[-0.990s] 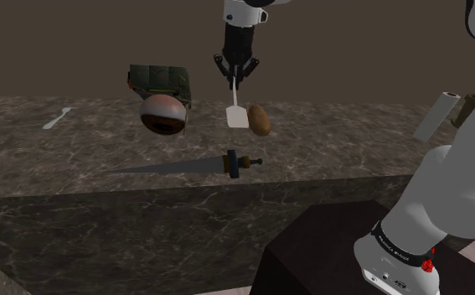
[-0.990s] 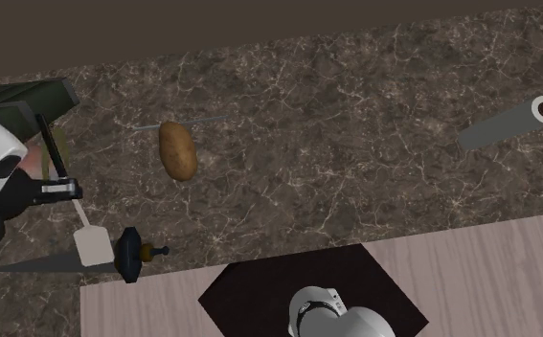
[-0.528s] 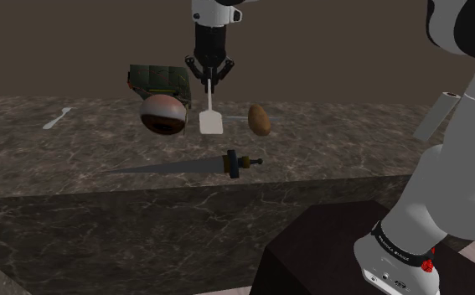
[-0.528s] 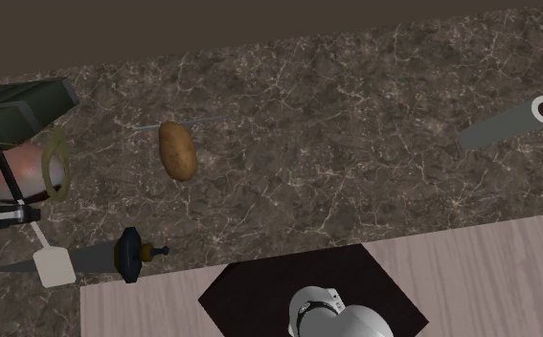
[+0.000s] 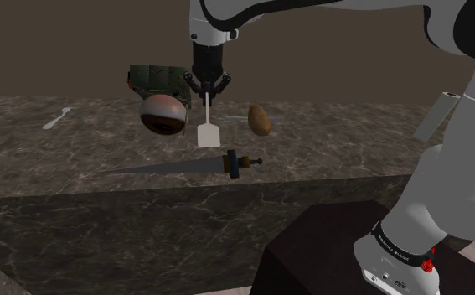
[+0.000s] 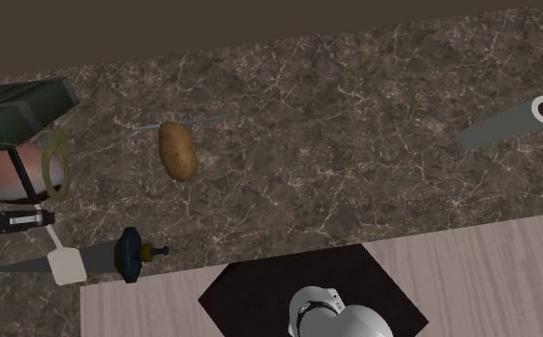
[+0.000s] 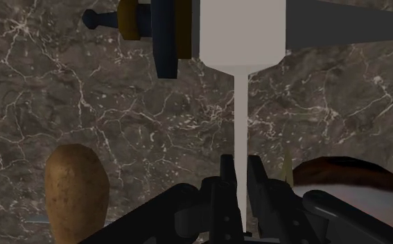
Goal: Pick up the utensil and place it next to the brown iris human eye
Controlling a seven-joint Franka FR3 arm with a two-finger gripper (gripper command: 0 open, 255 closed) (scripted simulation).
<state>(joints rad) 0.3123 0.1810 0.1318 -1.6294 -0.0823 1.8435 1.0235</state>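
A white spatula (image 5: 208,134) hangs blade-down above the dark marble counter (image 5: 76,155), and my black gripper (image 5: 206,90) is shut on the top of its thin handle. It hangs just to the shoulder view's right of the brown-iris eyeball (image 5: 162,115), with the blade a little above the counter. In the wrist view the fingers (image 7: 222,187) clasp the handle of the spatula (image 7: 242,31), whose blade overlaps the dagger (image 7: 153,28); the eyeball (image 7: 340,173) lies close beside the gripper (image 7: 240,187). From the second exterior view the spatula (image 6: 67,265) sits below the eyeball (image 6: 15,174).
A dagger (image 5: 185,165) with a dark hilt lies just in front of the spatula. A potato (image 5: 260,120) rests to the shoulder view's right. A green bag (image 5: 158,80) stands behind the eyeball. A spoon (image 5: 57,118) lies far left and a grey roll (image 5: 435,116) far right.
The gripper has carried the spatula from beside the potato toward the shoulder view's left and lower, ending close beside the eyeball. Nothing on the counter moved.
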